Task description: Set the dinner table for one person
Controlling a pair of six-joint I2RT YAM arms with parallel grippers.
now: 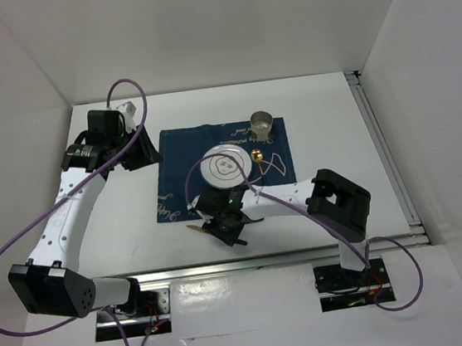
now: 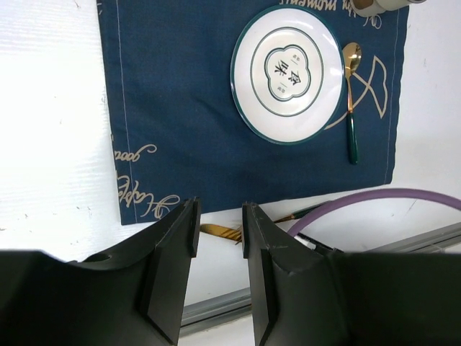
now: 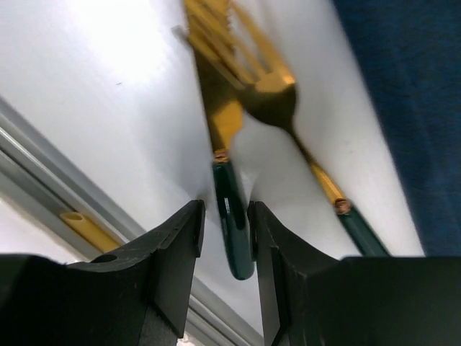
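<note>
The white dinner table (image 1: 323, 104) carries a navy placemat (image 1: 180, 162) with a white plate (image 1: 226, 167), a gold spoon (image 1: 257, 155) and a metal cup (image 1: 261, 124). A gold knife with a green handle (image 3: 232, 216) and a matching fork (image 3: 270, 101) lie on the bare table in front of the placemat. My right gripper (image 3: 225, 213) is low over them and open. Its jaws straddle the knife handle, which touches the right finger. My left gripper (image 2: 220, 216) is open and empty, held above the table at the placemat's left side (image 1: 141, 150).
A silver rail (image 3: 43, 166) runs along the table's front edge, close in front of the knife handle. A purple cable (image 2: 374, 202) loops over the right arm near the plate (image 2: 288, 72). The gold cutlery tips (image 2: 220, 231) show just past the left fingers.
</note>
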